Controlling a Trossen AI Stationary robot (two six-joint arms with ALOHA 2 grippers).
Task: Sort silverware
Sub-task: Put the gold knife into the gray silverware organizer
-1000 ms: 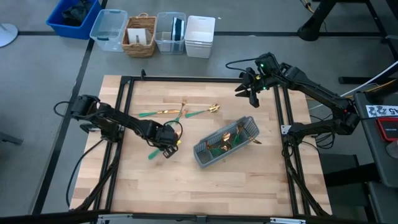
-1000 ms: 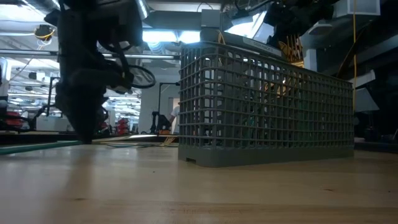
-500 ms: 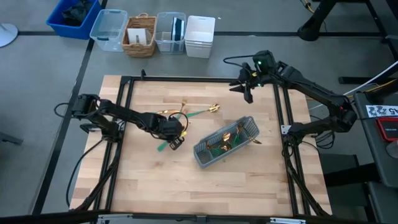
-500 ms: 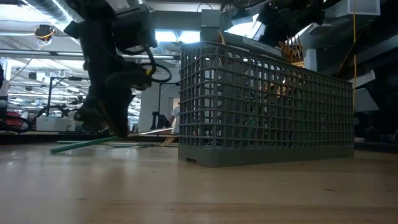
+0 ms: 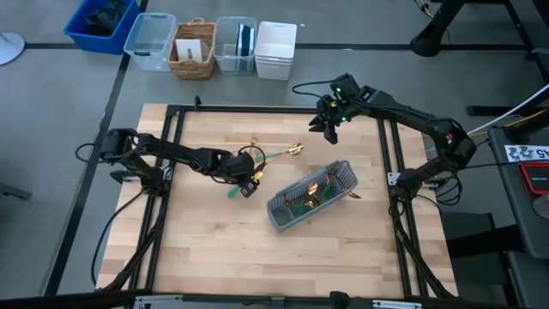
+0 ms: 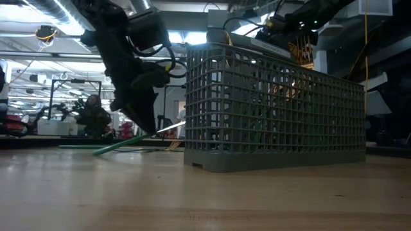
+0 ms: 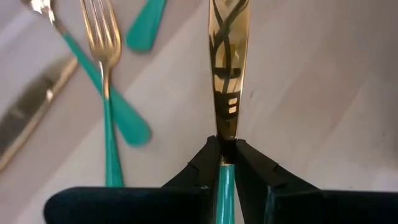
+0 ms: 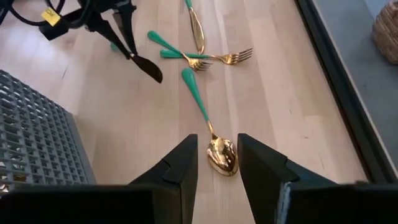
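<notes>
My left gripper (image 7: 224,148) is shut on a knife (image 7: 227,62) with a gold blade and a teal handle, left of the grey caddy (image 5: 313,196). The low view shows the knife (image 6: 128,142) tilted, blade end higher. My right gripper (image 8: 216,146) hangs open above a gold spoon (image 8: 222,155) with a teal handle, which lies flat near the table's far side (image 5: 287,151). Two forks (image 8: 194,62) and another piece lie crossed beyond the spoon. The caddy holds several pieces. My left gripper pinches the knife between its two fingers at the neck (image 7: 225,132), where the gold blade meets the teal handle. The fingers slant down from the table's left and cross the knife. The blade sticks out ahead of them and the handle (image 5: 233,192) trails back and downward.
The loose forks (image 5: 250,151) lie between my two grippers. A black frame rail (image 5: 274,110) runs along the table's far edge. Behind it stand a blue bin (image 5: 101,24), clear tubs (image 5: 150,39), a basket (image 5: 194,50) and a white box (image 5: 275,50).
My left gripper has carried the knife toward the table's right and far side, nearer the caddy, and has turned it; the knife now slants blade-up instead of lying low. My right gripper has come down and toward the table's left, over the spoon.
</notes>
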